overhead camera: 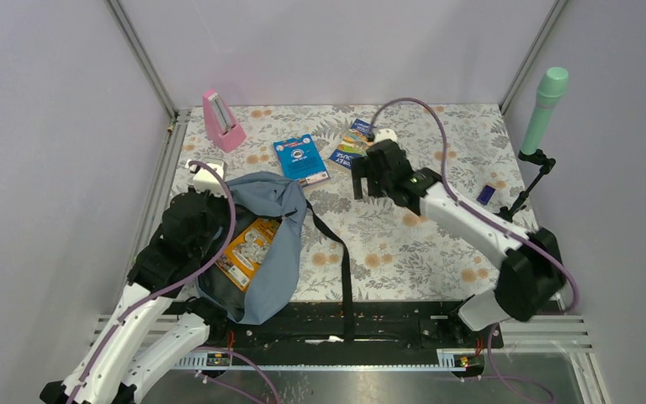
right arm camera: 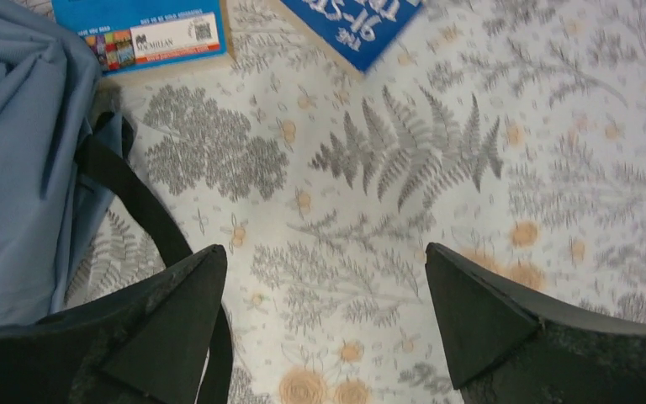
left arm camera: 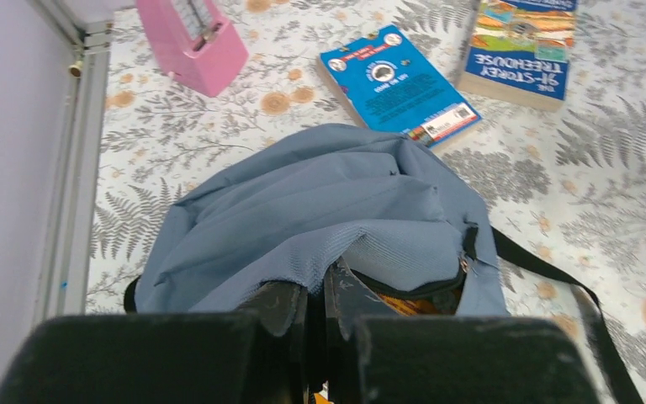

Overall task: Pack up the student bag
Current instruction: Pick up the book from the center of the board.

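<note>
The left claw (left arm camera: 315, 290) is pinching the floppy rim of the soft student bag (left arm camera: 320, 202), the right claw (right arm camera: 326, 252) is hanging wide over the flowery table (right arm camera: 404, 168).

The student bag (left arm camera: 320, 202) is soft, matt woven cloth. The blue book (left arm camera: 395, 84) has a glossy paper cover. The pink metronome (left arm camera: 198, 46) looks like smooth plastic.

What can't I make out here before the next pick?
- Orange packet inside the student bag: top view, left arm and fabric cover its edges.
- Treehouse book: cover cut by the frame edge in both wrist views.
- Small blue object: top view, too small to identify.
</note>
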Robot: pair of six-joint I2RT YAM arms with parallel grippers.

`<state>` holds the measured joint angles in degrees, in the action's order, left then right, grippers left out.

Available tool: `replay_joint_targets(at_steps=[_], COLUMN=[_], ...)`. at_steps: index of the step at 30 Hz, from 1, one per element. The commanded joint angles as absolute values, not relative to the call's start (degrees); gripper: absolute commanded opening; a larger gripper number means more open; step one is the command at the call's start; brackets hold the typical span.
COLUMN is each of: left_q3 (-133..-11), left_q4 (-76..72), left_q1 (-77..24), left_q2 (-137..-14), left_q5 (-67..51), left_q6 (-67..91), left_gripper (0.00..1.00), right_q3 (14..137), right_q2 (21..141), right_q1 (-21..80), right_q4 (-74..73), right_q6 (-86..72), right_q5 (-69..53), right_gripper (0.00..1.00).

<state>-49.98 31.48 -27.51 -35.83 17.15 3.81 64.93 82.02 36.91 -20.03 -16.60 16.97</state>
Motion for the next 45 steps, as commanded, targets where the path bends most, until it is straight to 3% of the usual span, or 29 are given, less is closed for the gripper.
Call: replay_joint_targets(at_steps=[1,22,36,45], left_q3=[-48.98,-48.60,-48.75,-48.60], left_q4=[18.06,21.60,21.71,21.73], left_q1=[-27.16,-26.81,-26.81,-26.81], left_q2=[-35.73,-35.83,-35.32,-35.03], left_q5=[26.78,20.80,18.68,18.85], left_q6=[0.80,5.88,6.59,6.60], left_gripper=[0.00,0.00,0.00,0.00], right_q3=[79.13,140.52,146.81,139.07], right_q2=[93.39,141.92,149.56,146.36], right_q1=[36.54,36.33,36.10,33.75], right_q4=[-26.74,-50.17,-48.42,-51.50], right_q6=[-8.48,-14.84,-16.35,-17.05], right_q5=[14.09,19.18,26.37,24.53], right_gripper=[0.94,0.94,0.94,0.93])
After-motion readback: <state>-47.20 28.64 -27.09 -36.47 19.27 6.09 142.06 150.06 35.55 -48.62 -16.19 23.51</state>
